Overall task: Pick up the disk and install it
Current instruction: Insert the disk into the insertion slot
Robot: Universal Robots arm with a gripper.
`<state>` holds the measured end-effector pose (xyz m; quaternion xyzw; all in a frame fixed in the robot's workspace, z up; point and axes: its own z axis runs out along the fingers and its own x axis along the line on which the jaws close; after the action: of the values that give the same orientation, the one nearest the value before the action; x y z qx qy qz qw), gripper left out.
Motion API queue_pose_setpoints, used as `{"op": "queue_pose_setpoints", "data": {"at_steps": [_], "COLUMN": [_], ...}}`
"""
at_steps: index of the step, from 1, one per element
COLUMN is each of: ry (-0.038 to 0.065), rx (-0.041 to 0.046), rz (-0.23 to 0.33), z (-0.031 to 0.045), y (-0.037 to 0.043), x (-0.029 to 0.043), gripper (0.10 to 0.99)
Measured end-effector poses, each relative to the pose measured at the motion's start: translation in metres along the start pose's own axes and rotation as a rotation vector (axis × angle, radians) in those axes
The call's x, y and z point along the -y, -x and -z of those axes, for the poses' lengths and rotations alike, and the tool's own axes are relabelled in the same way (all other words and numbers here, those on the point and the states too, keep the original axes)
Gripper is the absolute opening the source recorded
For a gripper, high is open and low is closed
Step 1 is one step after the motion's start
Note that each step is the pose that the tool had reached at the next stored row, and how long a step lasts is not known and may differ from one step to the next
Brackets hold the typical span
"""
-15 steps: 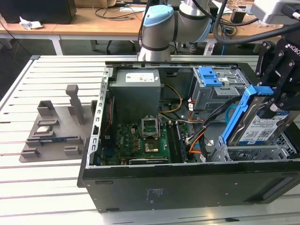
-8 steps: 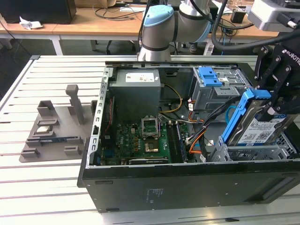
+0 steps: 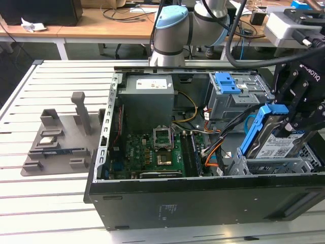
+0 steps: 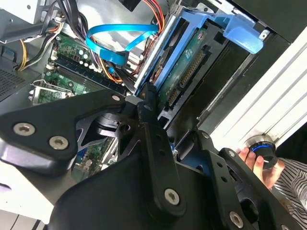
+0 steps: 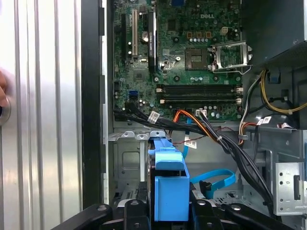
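Note:
The disk is a silver drive with a white-and-blue label in a blue rail bracket. It hangs tilted above the metal drive cage at the front corner of the open computer case, on the exterior view's right. My gripper is shut on it from above. In the second wrist view the disk's green circuit-board underside faces the camera, with the gripper's black fingers on its edges. In the first wrist view the blue bracket end sits between the fingers.
The motherboard, power supply, a second blue bracket and loose cables fill the case. A blue data cable loops beside the cage. A grey fixture lies on the exterior view's left. A person's hand rests on the table.

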<state>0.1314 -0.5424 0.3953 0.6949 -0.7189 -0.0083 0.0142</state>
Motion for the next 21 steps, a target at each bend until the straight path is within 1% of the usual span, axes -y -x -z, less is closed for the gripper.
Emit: {"op": "queue_pose_setpoints", "data": {"at_steps": [3, 7, 9, 10, 17, 21], "ry": [0.000, 0.000, 0.000, 0.000, 0.000, 0.000], "rx": [-0.0001, 0.0000, 0.0000, 0.0000, 0.0000, 0.0000], "rz": [0.000, 0.000, 0.000, 0.000, 0.000, 0.000], "z": [-0.0028, -0.0030, -0.0032, -0.0032, -0.0035, -0.0036], "y": [0.0000, 0.0000, 0.0000, 0.0000, 0.0000, 0.0000], "x": [0.0001, 0.0001, 0.0001, 0.0001, 0.0001, 0.0001], "gripper": [0.365, 0.365, 0.380, 0.439, 0.427, 0.180]}}
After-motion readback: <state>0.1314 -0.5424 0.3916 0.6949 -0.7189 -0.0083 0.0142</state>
